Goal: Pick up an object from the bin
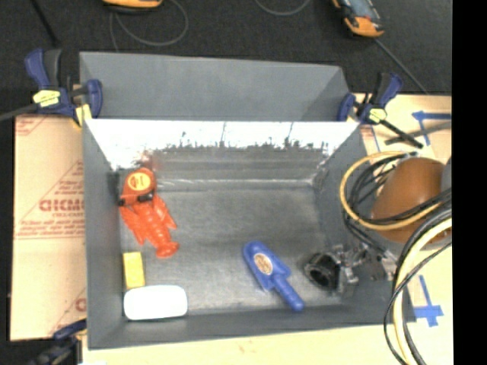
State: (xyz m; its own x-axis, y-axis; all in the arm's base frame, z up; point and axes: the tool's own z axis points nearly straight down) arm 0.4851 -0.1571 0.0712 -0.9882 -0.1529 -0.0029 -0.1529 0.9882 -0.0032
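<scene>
Gripper (326,271) sits low at 4 o'clock in grey bin (228,204), jaw state can't be told (dark tangle); blue handled toy (272,275) just beside, at its 9 o'clock. Best bet: centre over toy, straddle narrow handle

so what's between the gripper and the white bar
In the camera view the blue toy lies between the gripper and the white bar. The bin floor on either side of it is bare.
</scene>
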